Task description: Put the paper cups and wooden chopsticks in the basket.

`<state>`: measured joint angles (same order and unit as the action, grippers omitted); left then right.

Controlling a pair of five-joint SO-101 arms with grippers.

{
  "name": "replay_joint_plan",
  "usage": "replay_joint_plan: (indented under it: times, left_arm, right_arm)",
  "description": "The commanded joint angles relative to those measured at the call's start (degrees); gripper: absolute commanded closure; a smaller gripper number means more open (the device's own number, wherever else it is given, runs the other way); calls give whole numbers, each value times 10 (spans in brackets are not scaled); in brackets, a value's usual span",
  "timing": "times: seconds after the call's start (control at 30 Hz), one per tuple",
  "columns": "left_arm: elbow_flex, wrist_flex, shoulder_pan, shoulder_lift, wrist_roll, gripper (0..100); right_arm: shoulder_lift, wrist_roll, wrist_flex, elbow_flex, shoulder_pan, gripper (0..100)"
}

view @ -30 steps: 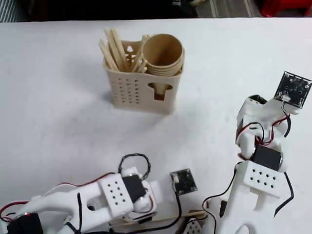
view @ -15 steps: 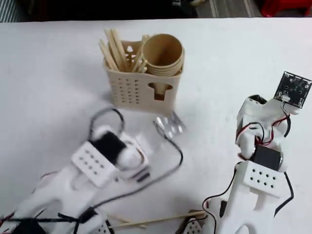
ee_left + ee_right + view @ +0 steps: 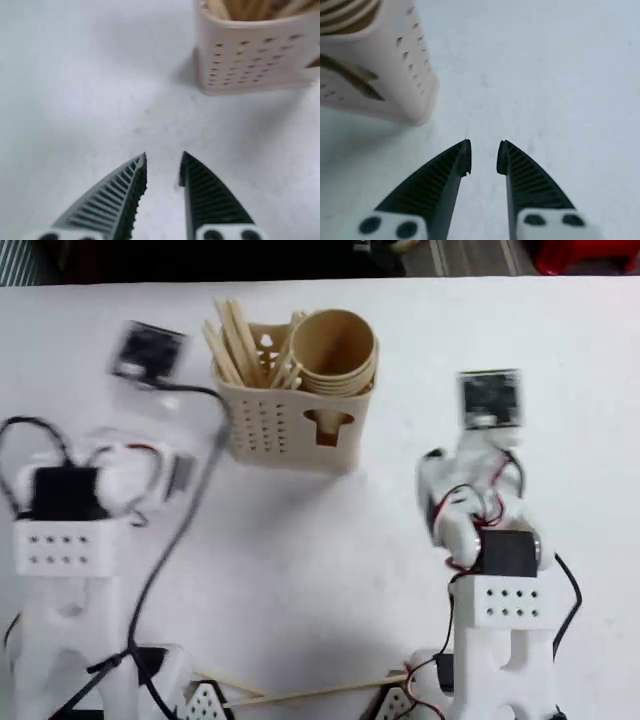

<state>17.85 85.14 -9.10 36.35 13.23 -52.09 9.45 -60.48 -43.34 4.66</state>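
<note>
Tan paper cups (image 3: 335,345) and wooden chopsticks (image 3: 232,335) sit in the perforated beige basket (image 3: 285,430); left gripper (image 3: 162,170) and right gripper (image 3: 482,157) are slightly parted, empty.

A white table (image 3: 560,330) lay evenly lit under the jaws. Beyond its far edge, well ahead of them, ran a dark strip (image 3: 200,260) and a red object (image 3: 585,254).

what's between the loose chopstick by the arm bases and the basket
Nothing visible. The chopstick lies at the near edge, and bare table runs from it to the basket; the left arm and right arm stand aside.
</note>
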Motion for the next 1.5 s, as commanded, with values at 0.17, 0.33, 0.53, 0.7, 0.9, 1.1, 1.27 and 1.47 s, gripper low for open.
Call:
replay_joint_plan:
  times: [0.17,0.33,0.53,0.7,0.9,1.1,1.27,1.47]
  left_arm:
    - [36,-48,-145,34,2,976]
    - [148,-142,-190,109,-37,977]
    - [311,-211,-189,234,-42,977]
    - [442,-244,-189,322,-42,977]
    - [600,-302,-189,435,-38,977]
    - [731,-324,-189,585,-38,977]
    - [788,-297,-192,696,-37,977]
    - [791,-287,-191,676,-37,977]
  right_arm:
    - [-14,27,-116,87,159,893]
    - [-9,27,-152,92,236,893]
    - [-9,26,-163,93,308,893]
    - [-9,26,-157,93,337,893]
    - [-10,23,-182,93,378,893]
    - [-13,23,-186,92,383,893]
    - [-9,22,-213,90,412,893]
    - [-13,21,-241,89,465,893]
